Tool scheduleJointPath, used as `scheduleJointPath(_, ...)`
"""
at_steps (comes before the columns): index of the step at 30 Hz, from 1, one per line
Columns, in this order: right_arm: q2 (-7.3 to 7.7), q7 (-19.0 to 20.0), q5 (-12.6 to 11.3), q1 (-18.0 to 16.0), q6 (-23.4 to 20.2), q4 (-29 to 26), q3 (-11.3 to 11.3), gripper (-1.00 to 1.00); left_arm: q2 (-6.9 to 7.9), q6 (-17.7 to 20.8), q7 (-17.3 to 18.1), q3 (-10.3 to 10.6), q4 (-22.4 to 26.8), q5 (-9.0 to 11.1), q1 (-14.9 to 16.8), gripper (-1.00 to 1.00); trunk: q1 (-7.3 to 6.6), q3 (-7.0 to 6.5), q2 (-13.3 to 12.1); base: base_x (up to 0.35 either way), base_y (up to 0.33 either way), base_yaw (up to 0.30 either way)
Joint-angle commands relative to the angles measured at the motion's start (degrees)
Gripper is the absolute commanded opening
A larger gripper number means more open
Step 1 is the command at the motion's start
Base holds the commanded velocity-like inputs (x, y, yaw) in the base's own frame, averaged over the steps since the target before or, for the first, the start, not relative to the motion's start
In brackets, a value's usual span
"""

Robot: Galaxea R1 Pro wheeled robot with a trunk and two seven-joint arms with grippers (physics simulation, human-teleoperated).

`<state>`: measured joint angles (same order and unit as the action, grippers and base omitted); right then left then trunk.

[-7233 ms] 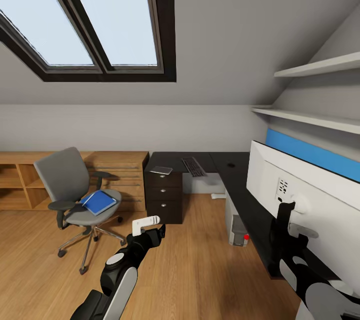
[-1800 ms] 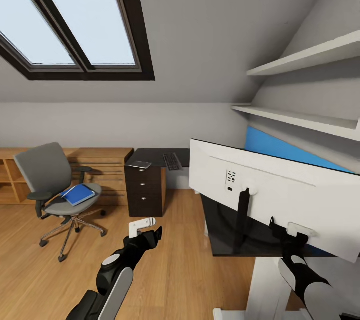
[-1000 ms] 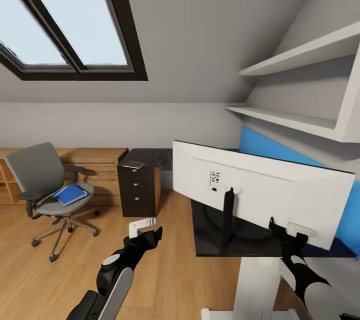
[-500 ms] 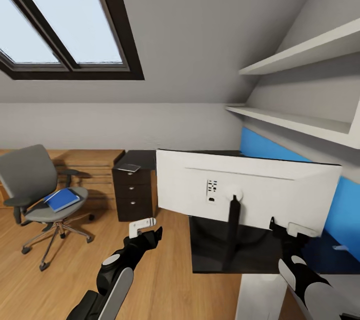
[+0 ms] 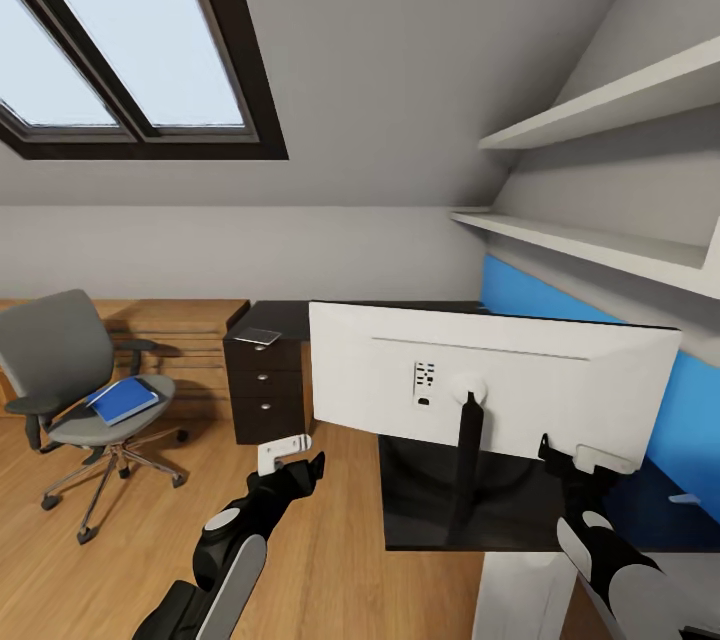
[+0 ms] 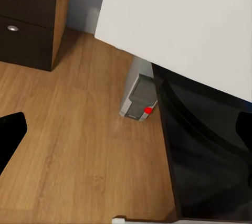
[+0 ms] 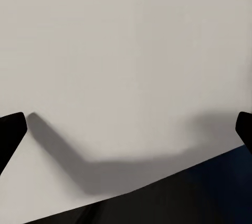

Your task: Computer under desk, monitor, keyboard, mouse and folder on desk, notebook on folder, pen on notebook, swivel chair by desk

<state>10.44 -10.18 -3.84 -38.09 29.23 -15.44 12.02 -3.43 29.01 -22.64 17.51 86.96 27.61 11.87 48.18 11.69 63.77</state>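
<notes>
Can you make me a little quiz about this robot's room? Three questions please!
1. True or false: the blue folder lies on the chair.
2. What stands on the black desk? A) a lamp B) the monitor C) a plant
3. Fill in: on the floor, by the desk's edge, stands the computer, grey with a ___ spot.

Key: 1 true. 2 B. 3 red.
</notes>
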Motion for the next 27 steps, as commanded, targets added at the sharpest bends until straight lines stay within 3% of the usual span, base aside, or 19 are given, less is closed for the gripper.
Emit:
scheduleJointPath(1, 0.02, -0.01, -0.38, -0.05, 0.21, 0.06, -0.23, 1.0, 0.01, 0.05, -0.56, 0.1, 0.34, 0.6, -0.59, 1.0, 0.01, 0.08, 0.05, 0.0, 0.0, 0.0)
scheduleJointPath(9, 0.09, -0.01, -0.38, -0.05, 0.22, 0.06, -0.17, 1.0, 0.24, -1.6, -0.56, 0.18, 4.6, 0.46, -6.83, 1.0, 0.01, 0.08, 0.05, 0.0, 0.0, 0.0)
scheduleJointPath(15, 0.17, -0.08, -0.38, -0.05, 0.22, 0.06, -0.16, 1.0, 2.91, -10.25, -0.49, 0.85, 5.65, 0.43, -9.92, 1.0, 0.01, 0.08, 0.05, 0.0, 0.0, 0.0)
scheduleJointPath(27, 0.13, -0.1, -0.38, -0.05, 0.22, 0.06, -0.24, 1.0, 3.56, -12.22, -0.46, 1.21, 5.76, 0.43, -10.37, 1.0, 0.01, 0.08, 0.05, 0.085, 0.0, 0.0)
